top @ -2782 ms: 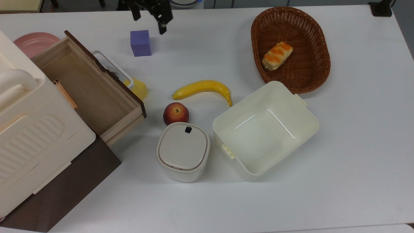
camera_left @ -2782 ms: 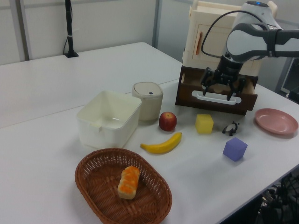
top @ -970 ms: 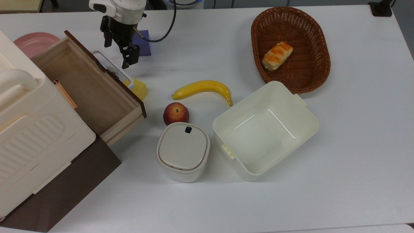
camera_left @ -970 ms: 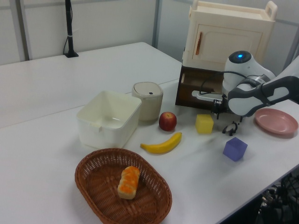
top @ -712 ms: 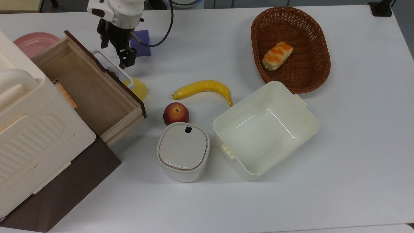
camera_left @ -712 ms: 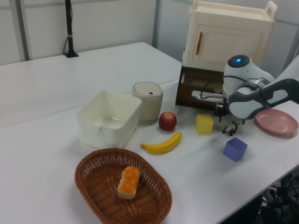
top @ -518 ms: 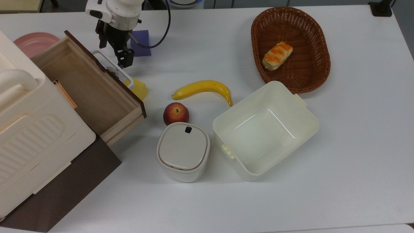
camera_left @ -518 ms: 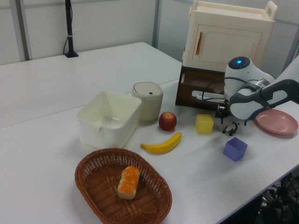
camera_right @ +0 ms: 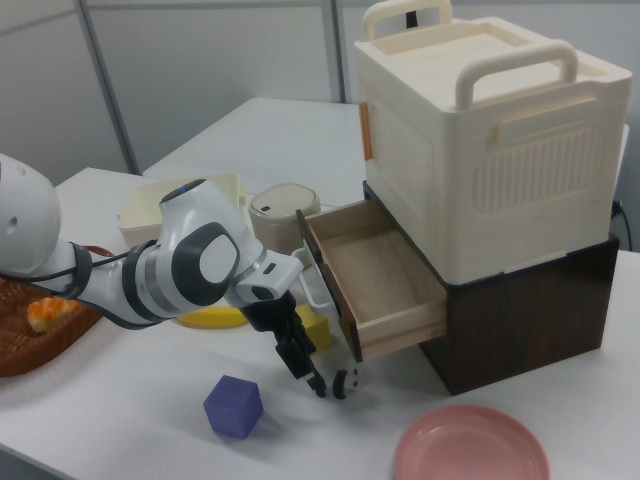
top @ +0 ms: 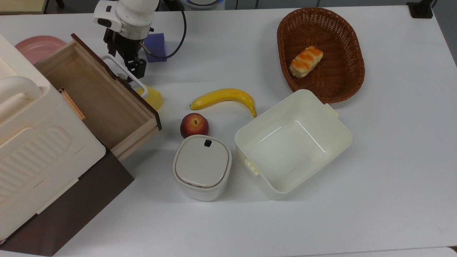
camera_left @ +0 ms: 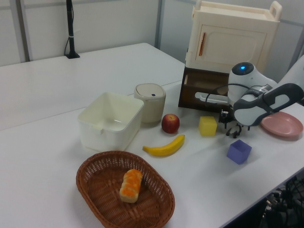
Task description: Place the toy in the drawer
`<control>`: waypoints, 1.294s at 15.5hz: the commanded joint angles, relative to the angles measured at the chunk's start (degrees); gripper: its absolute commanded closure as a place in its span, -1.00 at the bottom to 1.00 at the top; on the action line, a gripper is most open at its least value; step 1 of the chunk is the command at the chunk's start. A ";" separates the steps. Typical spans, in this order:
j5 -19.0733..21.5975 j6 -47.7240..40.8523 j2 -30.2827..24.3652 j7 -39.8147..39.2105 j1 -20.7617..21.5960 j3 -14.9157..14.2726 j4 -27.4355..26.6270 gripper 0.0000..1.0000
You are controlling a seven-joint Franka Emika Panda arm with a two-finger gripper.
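Down low went the gripper, a little above the table, just in front of the open drawer. The dark fingers were spread apart, gripping nothing. The toy sat on the table just beside the lower fingertip in the right view: tiny, a white body with black patches, dwarfed by everything around it. It lay below the outer corner of the drawer's dark front, not inside. Whether a finger touched it, I could not tell.

In the left view the toy showed as a small black-and-white speck under the gripper, with the yellow cube on the left view's left, the purple cube nearer the camera and the pink plate on the left view's right.

From the top view the gripper hung beside the drawer's white handle, the arm's white wrist above it. The drawer stood pulled well out, its pale wood floor bare. The purple cube sat just beside the wrist, the yellow cube tucked against the drawer front.

In the right view the purple cube stood apart from the toy, on the right view's left, and the plate lay near, toward the right view's lower right.
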 commanded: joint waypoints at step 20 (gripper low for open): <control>-3.50 2.48 4.78 1.72 -1.96 0.49 2.24 -1.00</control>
